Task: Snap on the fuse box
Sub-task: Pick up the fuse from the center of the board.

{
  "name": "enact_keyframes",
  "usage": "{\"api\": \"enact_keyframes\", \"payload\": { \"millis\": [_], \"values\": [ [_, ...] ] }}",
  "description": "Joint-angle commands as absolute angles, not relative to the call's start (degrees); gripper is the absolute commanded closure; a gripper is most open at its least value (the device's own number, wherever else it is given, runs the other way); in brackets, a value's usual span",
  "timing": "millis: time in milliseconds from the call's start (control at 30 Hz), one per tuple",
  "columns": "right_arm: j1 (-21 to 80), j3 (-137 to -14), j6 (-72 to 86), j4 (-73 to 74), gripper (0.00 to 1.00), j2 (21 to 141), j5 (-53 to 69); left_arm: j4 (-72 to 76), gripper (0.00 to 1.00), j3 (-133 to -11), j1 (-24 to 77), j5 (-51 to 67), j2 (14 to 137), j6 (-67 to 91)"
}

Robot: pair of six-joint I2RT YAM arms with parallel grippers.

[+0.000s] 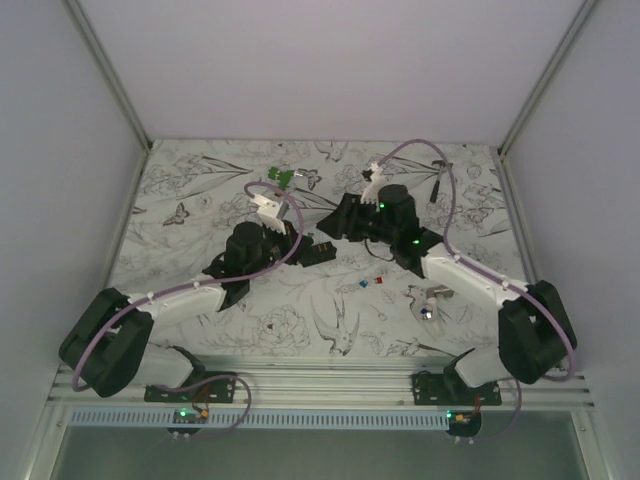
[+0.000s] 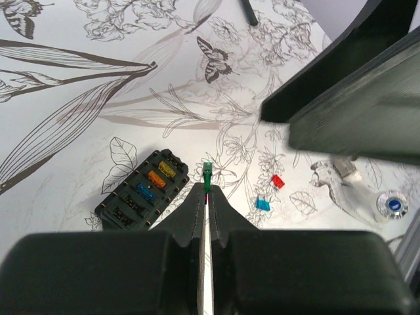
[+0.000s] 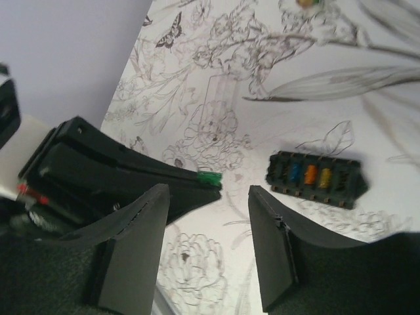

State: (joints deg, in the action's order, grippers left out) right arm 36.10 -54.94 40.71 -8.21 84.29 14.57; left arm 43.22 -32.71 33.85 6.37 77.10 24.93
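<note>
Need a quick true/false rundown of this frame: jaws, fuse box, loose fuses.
1. The left jaws are shut on a green fuse. True.
2. The right jaws grip the fuse box. False: they are open and empty, and the fuse box lies on the table.
3. The fuse box holds yellow, orange and blue fuses. True.
4. The loose red fuse and blue fuse sit inside the fuse box. False: they lie on the table, apart from it.
</note>
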Motion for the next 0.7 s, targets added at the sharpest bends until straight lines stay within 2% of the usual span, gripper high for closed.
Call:
{"api": "enact_keyframes", "payload": {
  "millis": [0,133,333,667],
  "values": [
    [31.3,-53.3,27.2,-13.8,0.41,78.8,26.1,41.8,1.0,-34.4,30.6,17.7,75.7,21.3],
    [27.7,-53.3,15.2,-11.8,0.4,75.2,36.7,40.4,1.0,-35.8,28.8,28.3,74.8,20.0],
    [27.4,-56.1,0.3,-2.9,0.47,73.3,49.1,38.9,1.0,-38.6,28.7,40.6,72.3,19.4],
    [27.7,-59.5,-2.2,0.5,0.55,74.0,60.1,38.1,1.0,-41.0,29.9,46.6,68.5,19.0]
  ]
}}
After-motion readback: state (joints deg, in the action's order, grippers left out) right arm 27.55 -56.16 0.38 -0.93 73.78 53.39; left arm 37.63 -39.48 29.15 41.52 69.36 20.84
